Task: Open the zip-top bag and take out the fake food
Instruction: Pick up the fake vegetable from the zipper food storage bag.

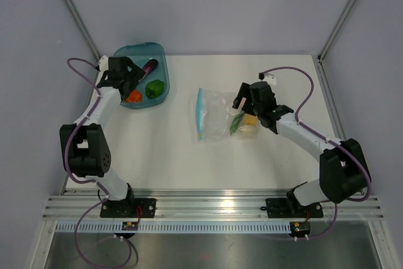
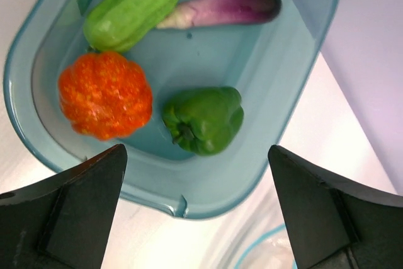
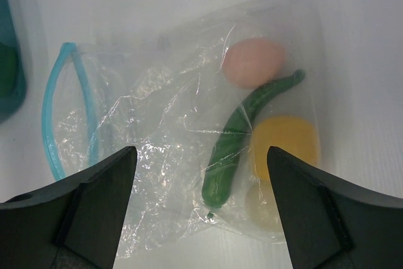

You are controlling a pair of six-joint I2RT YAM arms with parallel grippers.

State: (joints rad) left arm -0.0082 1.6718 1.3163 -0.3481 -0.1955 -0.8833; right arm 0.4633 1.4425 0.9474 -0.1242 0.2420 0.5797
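White table (image 1: 170, 162), unloading step. Left gripper (image 2: 196, 168) hung released, empty, over teal tub (image 2: 277, 92). Right gripper (image 3: 200, 155) spread above zip-top bag (image 3: 151, 111); next should reach in for green pod (image 3: 242, 124), egg (image 3: 255, 61), lemon (image 3: 283, 146).

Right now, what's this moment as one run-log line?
left claw: open, above teal plastic tub | right claw: open, above clear crinkly zip-top bag | tub: four toy foods | bag: mouth open, toy pieces inside

The clear bag (image 1: 217, 116) lies flat mid worktop (image 1: 170, 149), blue zip mouth (image 1: 200, 114) open leftward, holding a pale egg (image 3: 254, 62), green pod (image 3: 242, 131) and yellow lemon (image 3: 284, 146). Tomato (image 2: 105, 95), pepper (image 2: 204, 120), eggplant (image 2: 230, 5) and a pale-green gourd (image 2: 135, 5) lie in the far-left tub (image 2: 286, 61).
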